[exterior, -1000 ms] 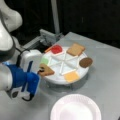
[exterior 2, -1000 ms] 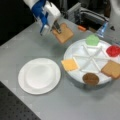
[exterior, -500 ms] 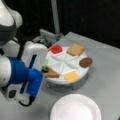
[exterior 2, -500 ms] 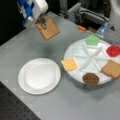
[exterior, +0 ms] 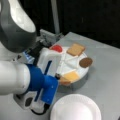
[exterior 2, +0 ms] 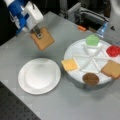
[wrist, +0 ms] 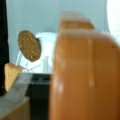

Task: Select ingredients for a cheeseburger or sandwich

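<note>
Since half a second ago, the gripper (exterior 2: pixel 37 33) has carried its toast slice (exterior 2: pixel 43 39) further toward a front view's left, away from the divided tray (exterior 2: pixel 75 51). The jaws pinch this slice by its upper edge, and it hangs tilted in the air, touching nothing. In the wrist view the toast slice (wrist: pixel 82 75) fills most of the frame, very close to the camera, with the brown patty (wrist: pixel 29 45) behind it.

Nearest below the slice is the white plate (exterior 2: pixel 27 85), which is bare: no sandwich is stacked yet. I judge the step in hand to be bringing the first bread piece from the tray to the plate. To rest flat there, the slice would need to be over the plate's middle and levelled before the jaws let go; now it hangs just beyond the plate's far rim.

Farther off, the other parts wait in separate tray compartments: the lettuce piece (exterior 2: pixel 92 40), the tomato disc (exterior 2: pixel 113 50) and the second toast slice (exterior 2: pixel 112 69). The cheese square (exterior 2: pixel 70 64) lies at the tray edge nearest the plate, and the patty (exterior 2: pixel 90 78) beside it.

Between plate and tray the grey table (exterior 2: pixel 62 105) shows only a narrow gap; toward the left of this view there is free room.
</note>
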Robot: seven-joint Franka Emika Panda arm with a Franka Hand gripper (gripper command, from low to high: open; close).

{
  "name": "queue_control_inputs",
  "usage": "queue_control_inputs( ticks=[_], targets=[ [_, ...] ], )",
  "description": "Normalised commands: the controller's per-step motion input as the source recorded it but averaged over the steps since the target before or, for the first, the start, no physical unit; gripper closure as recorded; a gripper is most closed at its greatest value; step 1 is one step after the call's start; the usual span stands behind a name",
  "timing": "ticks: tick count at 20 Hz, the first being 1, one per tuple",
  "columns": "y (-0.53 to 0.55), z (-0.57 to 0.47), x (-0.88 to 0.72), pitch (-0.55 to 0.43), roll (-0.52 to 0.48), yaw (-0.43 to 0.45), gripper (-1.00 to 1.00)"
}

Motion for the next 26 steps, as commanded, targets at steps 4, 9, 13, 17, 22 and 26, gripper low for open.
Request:
queue_control_inputs(
  ticks=[4,9,13,17,22,26],
  targets=[
    [-0.33,-0.29,0.84,0.161,-0.061,0.535,1.00],
    [-0.25,-0.25,0.70,0.150,-0.136,0.481,1.00],
    [-0.10,-0.29,0.46,0.157,-0.149,0.318,1.00],
    [-0.03,-0.22,0.29,0.103,-0.045,0.199,1.00],
    [-0.05,-0.05,0.22,0.066,0.089,0.160,1.00],
    [-0.03,-0.04,0.18,0.031,0.129,0.177,1.00]
  ],
)
